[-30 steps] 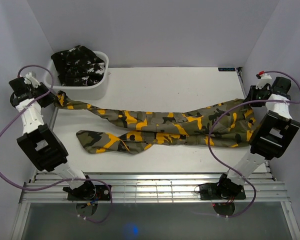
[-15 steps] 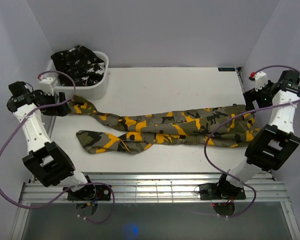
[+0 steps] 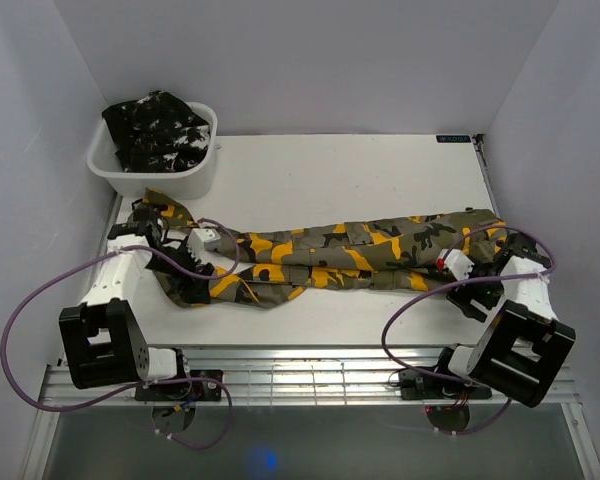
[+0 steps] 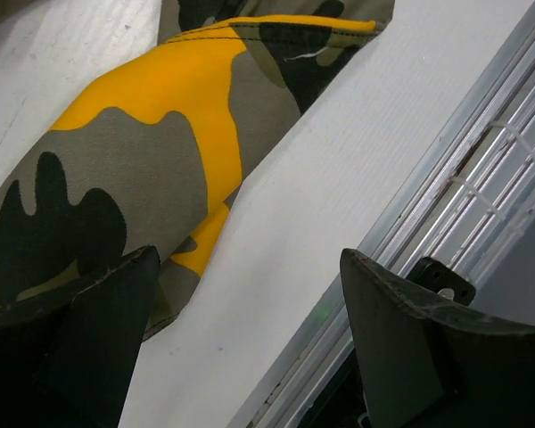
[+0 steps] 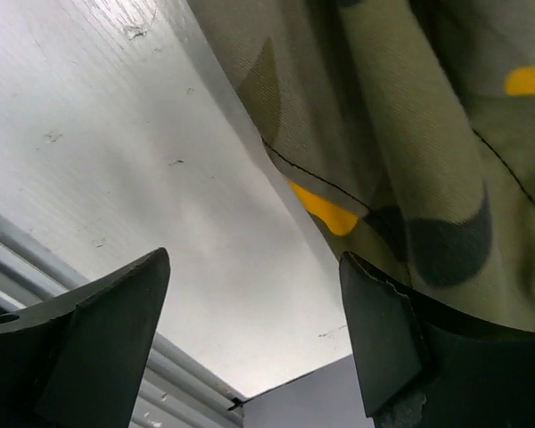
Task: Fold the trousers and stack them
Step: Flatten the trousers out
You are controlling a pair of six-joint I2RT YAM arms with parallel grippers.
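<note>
EDGES: olive-grey camouflage cloth trousers with orange-yellow and black patches [image 3: 350, 255] lie lengthwise on the white desk [image 3: 330, 170], reaching near both side edges; bare surface behind | FINGERS: left fingers [image 4: 410, 348] spread wide, empty, at a leg hem by the near metal rail [image 3: 310, 375]; right fingers [image 5: 98, 339] spread wide, empty, beside the waist end | OBSTACLES: white plastic tub [image 3: 195, 175] in the far-left corner, holding black white-flecked trousers [image 3: 155, 125]

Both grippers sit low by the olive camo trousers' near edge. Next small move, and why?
Probably slide both forward and close on the cloth's near edge: the left gripper and right gripper stand open and empty, and the olive trousers lie spread right beside them.
</note>
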